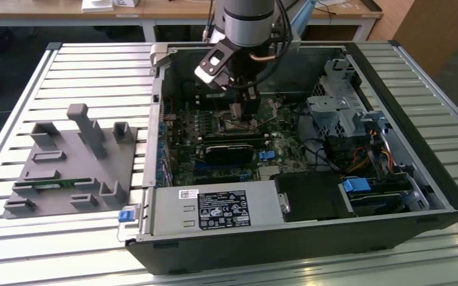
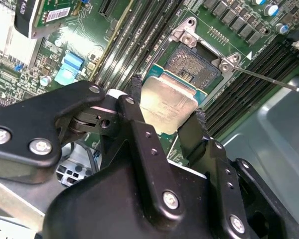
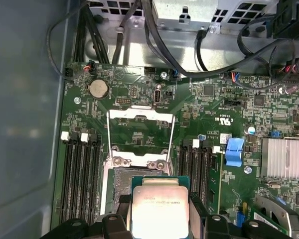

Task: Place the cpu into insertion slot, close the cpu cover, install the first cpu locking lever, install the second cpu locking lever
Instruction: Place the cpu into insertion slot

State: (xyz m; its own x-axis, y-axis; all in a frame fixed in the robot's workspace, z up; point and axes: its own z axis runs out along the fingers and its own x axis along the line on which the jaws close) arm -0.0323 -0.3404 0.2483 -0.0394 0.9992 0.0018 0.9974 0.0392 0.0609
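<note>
The hand (image 2: 167,99) pinches the cpu (image 2: 170,108) by two opposite edges between its black fingers (image 2: 139,119), metal top toward the wrist cameras — held level over the insertion slot (image 2: 192,63), covering part of it. Beyond the slot the cpu cover (image 3: 139,114) stands swung open and a thin locking lever (image 2: 269,79) juts free. In the exterior view the arm (image 1: 245,24) reaches steeply down into the open computer case (image 1: 293,244) on the slatted bench (image 1: 93,71).

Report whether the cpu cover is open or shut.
Open: the cover is swung back off the slot, whose dark centre is bare; the cpu is not in it.
</note>
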